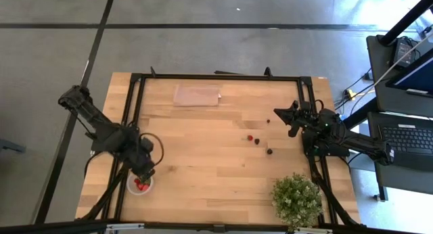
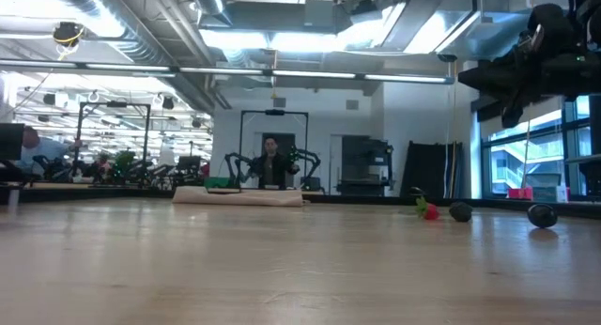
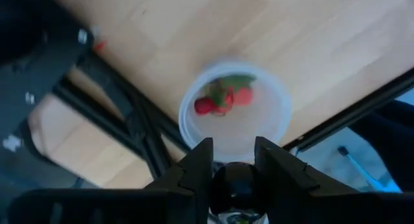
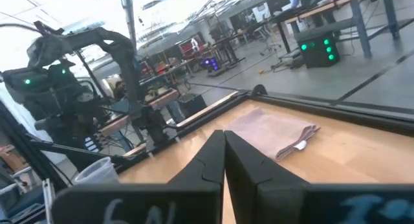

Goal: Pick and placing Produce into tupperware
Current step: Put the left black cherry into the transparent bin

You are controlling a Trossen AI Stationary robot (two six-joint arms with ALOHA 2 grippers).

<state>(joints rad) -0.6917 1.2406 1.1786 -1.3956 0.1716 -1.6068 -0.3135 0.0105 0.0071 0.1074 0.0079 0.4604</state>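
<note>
The tupperware [image 1: 140, 184] is a small round clear tub at the table's near left, with red strawberries [image 3: 223, 98] in it. My left gripper [image 3: 231, 144] hangs just above it, pointing down and shut on a dark berry [image 3: 233, 182]. More produce lies on the wood at mid-right: a strawberry [image 1: 249, 137] and three dark berries [image 1: 256, 141] [image 1: 269, 151], also in the low view as the strawberry [image 2: 430, 212] and the berries [image 2: 460, 212] [image 2: 542, 215]. My right gripper [image 4: 224, 146] is shut and empty, held level above the table's right side [image 1: 287, 117]. My left gripper pinches the dark berry by its two opposite sides [image 3: 218, 180] between its two fingers. The fingers come from above and point down. The berry is lifted clear, over the tub's open top.
A folded pinkish-tan cloth [image 1: 197, 95] lies near the far edge. A bushy green potted plant [image 1: 296, 199] stands at the near right corner. A black frame [image 1: 135, 119] runs around the tabletop, and one of its bars passes close beside the tub.
</note>
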